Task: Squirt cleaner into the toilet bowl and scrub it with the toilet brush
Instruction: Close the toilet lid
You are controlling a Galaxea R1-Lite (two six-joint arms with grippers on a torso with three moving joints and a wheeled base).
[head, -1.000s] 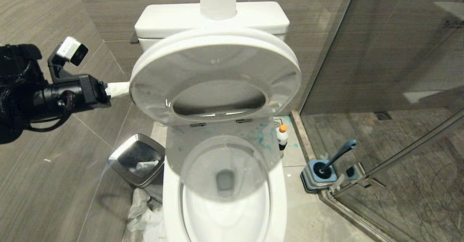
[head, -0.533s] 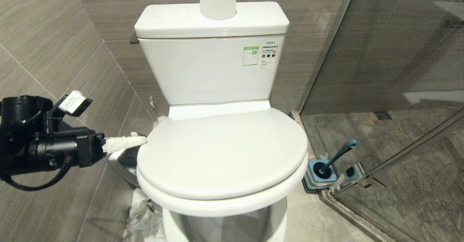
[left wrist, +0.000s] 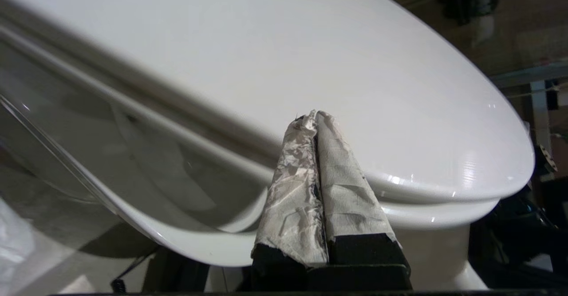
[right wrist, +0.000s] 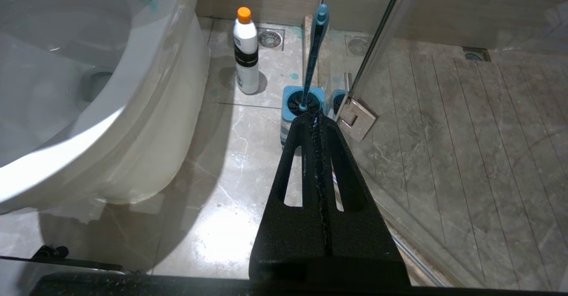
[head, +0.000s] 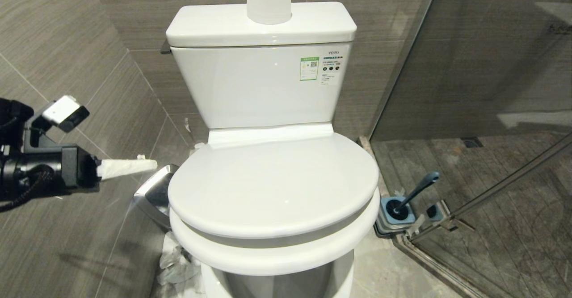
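lid (head: 272, 182) was nearly down over the toilet bowl (right wrist: 102, 123) | my left gripper (head: 149, 165) clenched, empty – just beside the lid's edge | right gripper (right wrist: 316, 119) clenched too | toilet brush (head: 413, 194) sat in its holder (head: 395, 217) – cleaner (right wrist: 246, 52) on the floor

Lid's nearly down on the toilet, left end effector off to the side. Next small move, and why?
Probably bring the left end effector, shut and wrapped in paper, back to the lid to press it and the seat the rest of the way down. They're still a little above the toilet bowl; cleaner and toilet brush both stand untouched on the floor. The right end effector is shut beside the toilet.
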